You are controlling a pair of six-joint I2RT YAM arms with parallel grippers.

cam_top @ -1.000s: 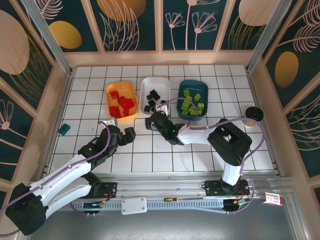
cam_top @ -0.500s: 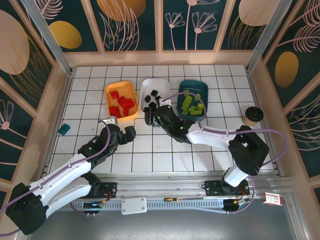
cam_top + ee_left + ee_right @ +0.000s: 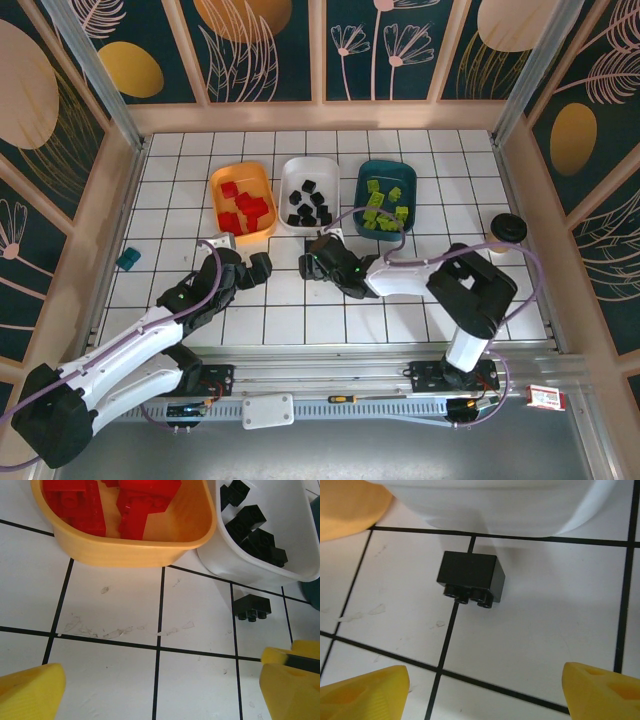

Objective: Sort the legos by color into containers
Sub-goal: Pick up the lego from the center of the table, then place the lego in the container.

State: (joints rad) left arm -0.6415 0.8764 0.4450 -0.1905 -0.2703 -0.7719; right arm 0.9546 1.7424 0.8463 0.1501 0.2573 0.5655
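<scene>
Nearest, toward 8 o'clock on the counter (image 3: 180, 170): left end effector (image 3: 258, 268), released, yellow fingers (image 3: 32, 692) spread wide over bare white tile, grasping nothing. Just right of it, near the middle: right end effector (image 3: 482, 692), likewise released and empty, pointing toward 12 o'clock. Directly ahead of its spread fingertips: lone black lego (image 3: 471, 577). Sits on a tile line of the counter, studs turned back toward the end effector, apart from both fingers and just short of the near wall of the white tray (image 3: 495, 500). Farther back, a row of three containers: orange tray (image 3: 215, 190) at 11 o'clock holding red legos (image 3: 245, 208); white tray at 12 o'clock holding black legos (image 3: 310, 205); dark teal tray (image 3: 362, 190) at 1 o'clock holding lime green legos (image 3: 382, 208). Off at 9 o'clock, well apart from the trays: small teal block (image 3: 128, 260). Out at 3 o'clock: black-lidded cup (image 3: 507, 230), near the counter's right edge.
</scene>
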